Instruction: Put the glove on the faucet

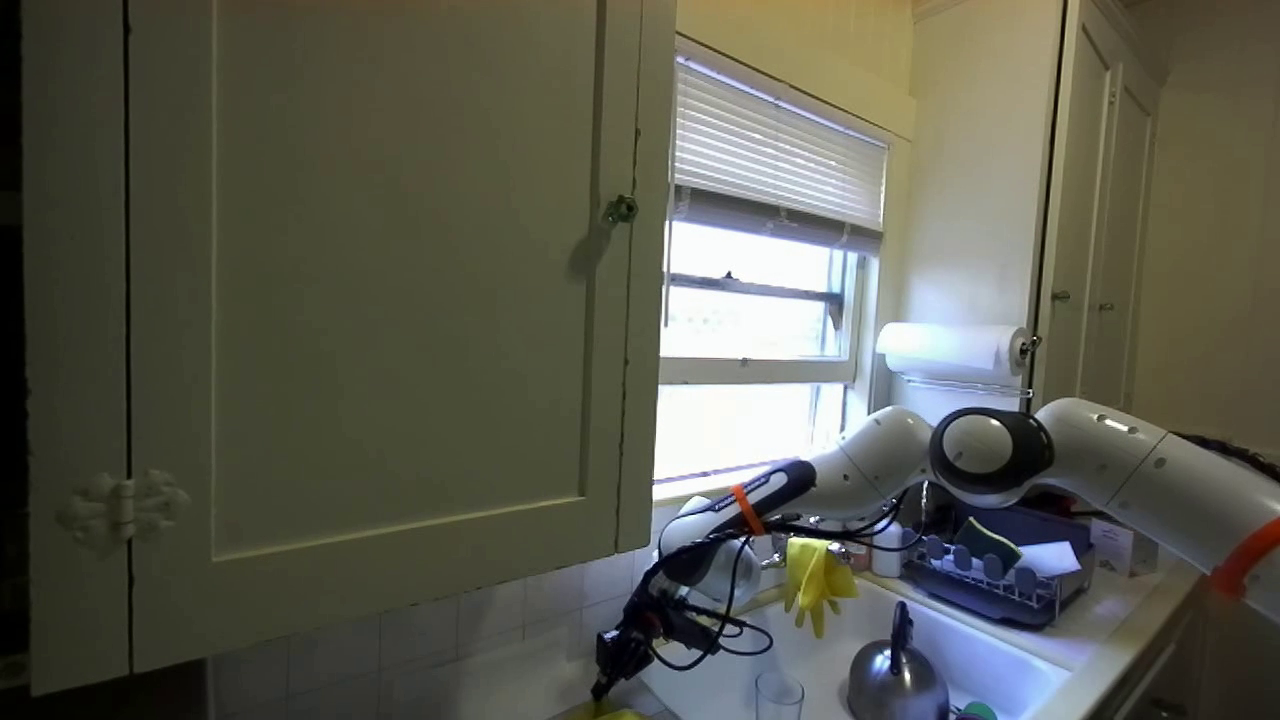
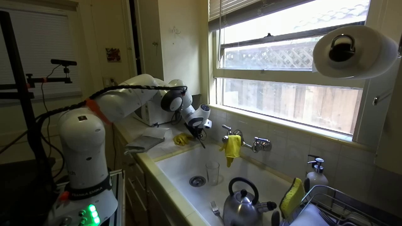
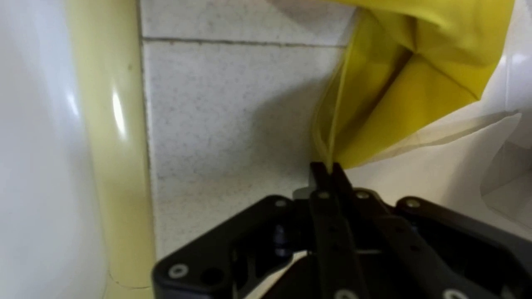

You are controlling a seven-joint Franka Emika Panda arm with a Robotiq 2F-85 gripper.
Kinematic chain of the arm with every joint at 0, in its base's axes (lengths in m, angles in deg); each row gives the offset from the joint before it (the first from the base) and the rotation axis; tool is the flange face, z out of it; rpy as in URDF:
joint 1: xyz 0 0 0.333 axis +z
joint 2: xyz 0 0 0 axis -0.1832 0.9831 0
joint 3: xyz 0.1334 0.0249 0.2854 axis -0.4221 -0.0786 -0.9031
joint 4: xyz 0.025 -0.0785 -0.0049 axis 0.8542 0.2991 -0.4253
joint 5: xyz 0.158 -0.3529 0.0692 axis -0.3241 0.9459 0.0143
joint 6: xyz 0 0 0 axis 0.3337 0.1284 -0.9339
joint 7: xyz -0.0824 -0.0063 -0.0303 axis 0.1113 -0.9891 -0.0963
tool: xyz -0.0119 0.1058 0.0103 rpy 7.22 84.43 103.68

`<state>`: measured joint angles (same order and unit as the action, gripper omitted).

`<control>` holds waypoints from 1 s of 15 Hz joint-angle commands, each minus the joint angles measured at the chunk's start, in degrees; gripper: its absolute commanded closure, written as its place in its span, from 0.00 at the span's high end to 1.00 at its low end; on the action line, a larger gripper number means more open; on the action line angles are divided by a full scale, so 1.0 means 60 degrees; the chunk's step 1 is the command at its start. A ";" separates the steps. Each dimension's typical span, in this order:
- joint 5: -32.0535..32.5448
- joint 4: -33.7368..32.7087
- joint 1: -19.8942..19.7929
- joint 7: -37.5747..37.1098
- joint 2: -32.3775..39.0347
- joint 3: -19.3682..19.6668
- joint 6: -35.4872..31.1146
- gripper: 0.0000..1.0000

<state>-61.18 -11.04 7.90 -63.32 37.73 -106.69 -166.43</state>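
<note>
One yellow glove [image 2: 182, 139] lies crumpled on the counter at the sink's far end; only a sliver of it [image 1: 617, 714] shows at an exterior view's bottom edge. In the wrist view, my gripper [image 3: 328, 168] is shut on the cuff edge of this glove [image 3: 407, 74], which extends up and right over the tiles. The gripper [image 1: 600, 690] points down at the counter. The silver faucet [image 2: 261, 144] is on the tiled wall above the sink. The second yellow glove [image 2: 232, 146] hangs over it, fingers dangling; it also shows in an exterior view [image 1: 818, 580].
The white sink [image 2: 176, 175] holds a clear glass [image 2: 213, 172], a kettle [image 2: 241, 208] and a fork [image 2: 215, 208]. A grey cloth [image 2: 144, 143] and white paper lie beside the counter glove. A dish rack [image 1: 990, 590] stands at the sink's other end. A cabinet [image 1: 400, 280] hangs above.
</note>
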 commanded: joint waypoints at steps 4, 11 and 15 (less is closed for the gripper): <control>-0.0334 0.2766 -0.0916 0.0390 -0.2274 -0.0458 -0.1968 0.01; -0.0378 0.5253 -0.1964 0.0300 -0.4661 -0.0934 -0.1102 0.01; -0.0448 0.5613 -0.2102 0.0373 -0.5216 -0.0966 -0.0236 0.01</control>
<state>-62.84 18.92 -3.58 -61.98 10.40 -112.22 -172.02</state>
